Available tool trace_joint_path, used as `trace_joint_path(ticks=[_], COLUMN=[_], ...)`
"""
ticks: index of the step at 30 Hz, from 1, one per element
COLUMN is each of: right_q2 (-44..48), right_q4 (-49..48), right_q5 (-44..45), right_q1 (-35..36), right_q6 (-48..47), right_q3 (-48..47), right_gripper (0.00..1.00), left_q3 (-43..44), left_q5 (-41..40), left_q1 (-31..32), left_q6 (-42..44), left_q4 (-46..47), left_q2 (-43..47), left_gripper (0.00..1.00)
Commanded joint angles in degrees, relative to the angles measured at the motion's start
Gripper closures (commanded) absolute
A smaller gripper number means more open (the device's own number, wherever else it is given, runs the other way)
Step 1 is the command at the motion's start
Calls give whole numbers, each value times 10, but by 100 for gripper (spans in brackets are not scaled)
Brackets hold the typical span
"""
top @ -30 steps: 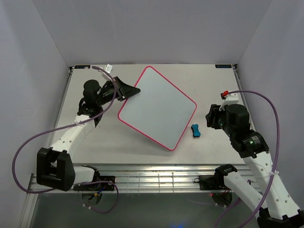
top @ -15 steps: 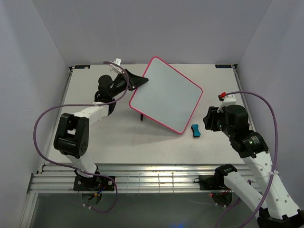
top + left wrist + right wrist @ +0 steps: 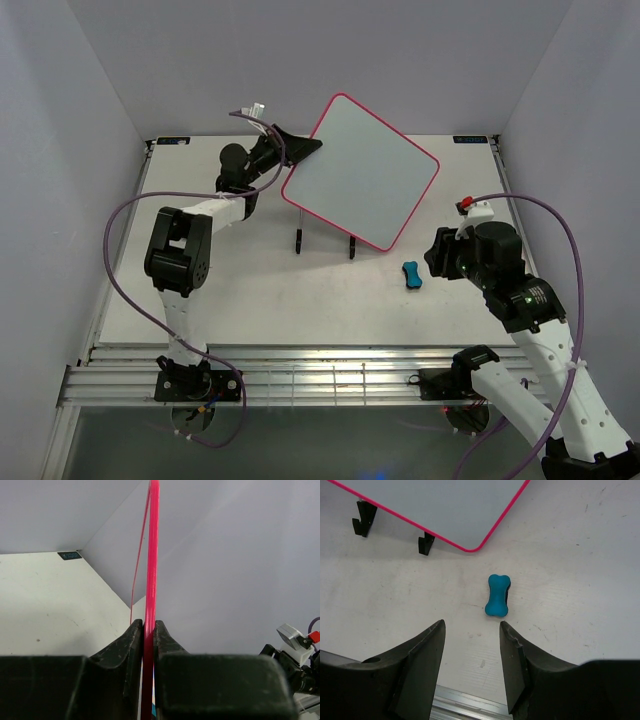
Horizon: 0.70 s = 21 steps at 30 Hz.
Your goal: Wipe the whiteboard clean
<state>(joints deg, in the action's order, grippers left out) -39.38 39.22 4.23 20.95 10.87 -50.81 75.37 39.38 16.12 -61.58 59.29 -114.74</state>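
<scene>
The whiteboard (image 3: 360, 172), glossy white with a pink-red frame, is raised and tilted over the back middle of the table; its face shows no marks. My left gripper (image 3: 300, 150) is shut on its left edge. In the left wrist view the pink frame edge (image 3: 151, 555) runs straight up between my shut left gripper (image 3: 149, 630). Over the table at the right, my right gripper (image 3: 435, 258) is open and holds nothing. In the right wrist view the gripper (image 3: 471, 624) hovers just short of a small blue bone-shaped eraser (image 3: 498, 595), and the whiteboard's lower corner (image 3: 435, 505) shows at the top.
A black wire stand shows two feet (image 3: 298, 243) (image 3: 352, 247) under the board's lower edge, also seen as stand feet (image 3: 426, 542) in the right wrist view. The blue eraser (image 3: 411, 273) lies on the table right of them. The table's metal front rail (image 3: 330, 360) runs along the near edge.
My left gripper has swung the whiteboard toward the back right, tilting it steeper and uncovering the stand's feet. The right arm and the eraser have barely moved.
</scene>
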Motion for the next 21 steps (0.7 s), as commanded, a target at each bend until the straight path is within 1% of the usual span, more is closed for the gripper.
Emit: trace_joint_path(ticks=[1, 10, 17, 21], right_q2=[5, -2, -2, -3], right_q4=[9, 5, 6, 2], right_q5=[-5, -17, -26, -28], right_q1=[-3, -3, -3, -2], right_q6=[-16, -26, -34, -39], right_q3=[-25, -28, -32, -32], right_gripper=[47, 47, 47, 47], left_q3=[59, 61, 90, 115], left_q5=[22, 45, 77, 92], left_q1=[-11, -34, -57, -69], left_q6=[-27, -29, -49, -57], left_q4=[83, 116, 148, 145], left_q2=[1, -41, -84, -109], left_gripper=[100, 100, 100, 100])
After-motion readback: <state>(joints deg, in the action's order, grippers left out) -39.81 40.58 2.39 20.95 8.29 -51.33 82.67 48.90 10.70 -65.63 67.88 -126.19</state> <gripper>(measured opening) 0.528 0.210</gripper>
